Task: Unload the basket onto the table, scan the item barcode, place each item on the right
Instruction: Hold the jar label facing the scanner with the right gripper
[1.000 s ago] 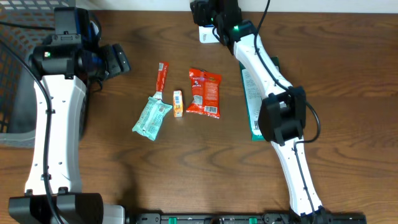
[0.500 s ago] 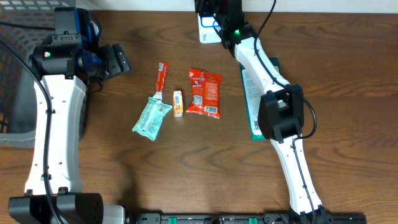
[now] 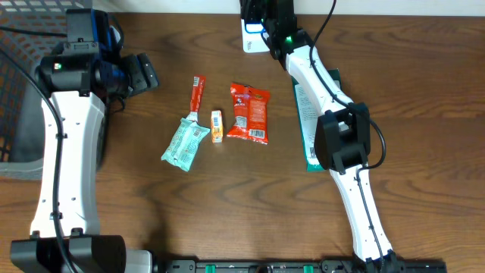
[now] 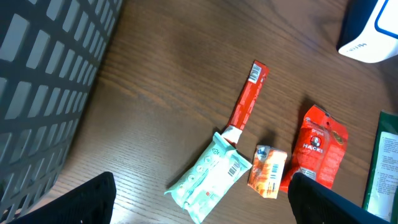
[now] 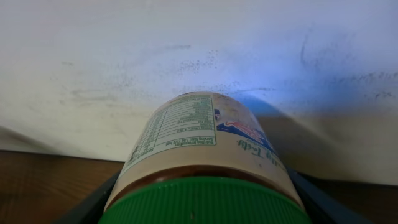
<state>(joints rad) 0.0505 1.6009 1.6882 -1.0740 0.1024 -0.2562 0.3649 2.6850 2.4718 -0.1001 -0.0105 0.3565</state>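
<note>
A jar (image 5: pixel 200 140) with a pale nutrition label and a green lid (image 5: pixel 205 202) fills the right wrist view. My right gripper (image 5: pixel 202 208) is shut on it, one dark finger on each side, facing a white surface lit bluish. Overhead, the right gripper (image 3: pixel 264 14) is at the table's far edge over the white scanner (image 3: pixel 253 39); the jar is hidden there. My left gripper (image 3: pixel 144 72) hangs open at the left. In its wrist view the left gripper (image 4: pixel 202 202) is wide apart above a teal packet (image 4: pixel 211 174), holding nothing.
On the table lie a red stick packet (image 3: pixel 197 94), the teal packet (image 3: pixel 185 142), a small orange packet (image 3: pixel 217 126) and a red pouch (image 3: pixel 249 113). A flat green package (image 3: pixel 306 121) lies under the right arm. A dark mesh basket (image 3: pixel 14 91) stands at the left edge.
The right gripper shifted slightly right and toward the far edge over the scanner a second ago, then held still. The left arm has not moved.
</note>
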